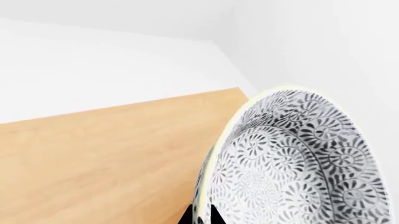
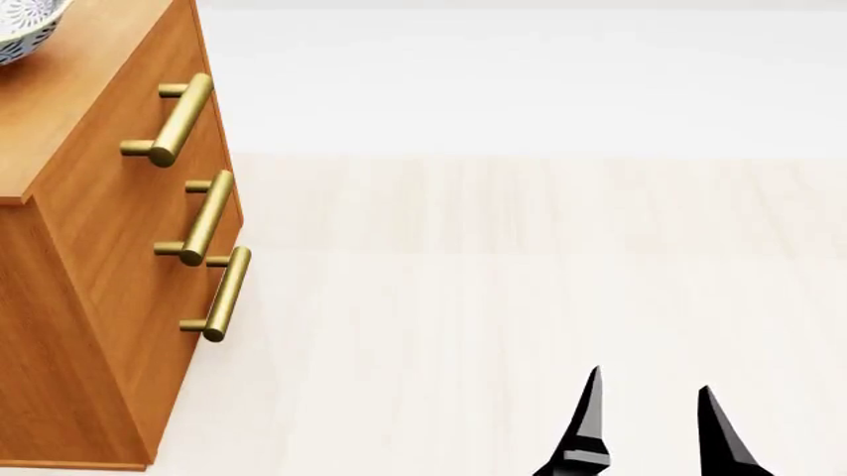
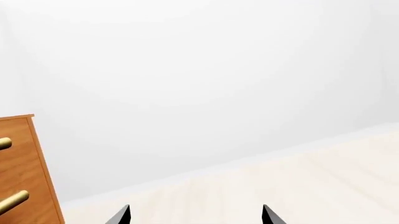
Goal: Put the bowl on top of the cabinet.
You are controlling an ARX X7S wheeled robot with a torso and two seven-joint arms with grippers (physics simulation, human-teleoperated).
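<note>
Bowl: the patterned bowl [image 2: 24, 30] sits at the upper left corner of the head view, over the cabinet's flat top and mostly cut off by the frame edge. In the left wrist view the bowl [image 1: 299, 163] fills the lower right, tilted so its patterned inside faces the camera.
Cabinet: the cabinet [image 2: 99, 297] takes up the left side of the head view, its three brass handles [image 2: 198, 223] stacked down the front. Its light wooden top [image 1: 106, 158] spreads across the lower left of the left wrist view, under the bowl.
Left tool: only its dark finger tips [image 1: 203, 215] show at the bottom edge, set on either side of the bowl's rim, gripping it.
Right tool: the right tool [image 2: 649, 421] is at the lower right of the head view, its two black fingers spread apart with nothing between them, over the pale floor [image 2: 530, 297], well apart from the cabinet.
</note>
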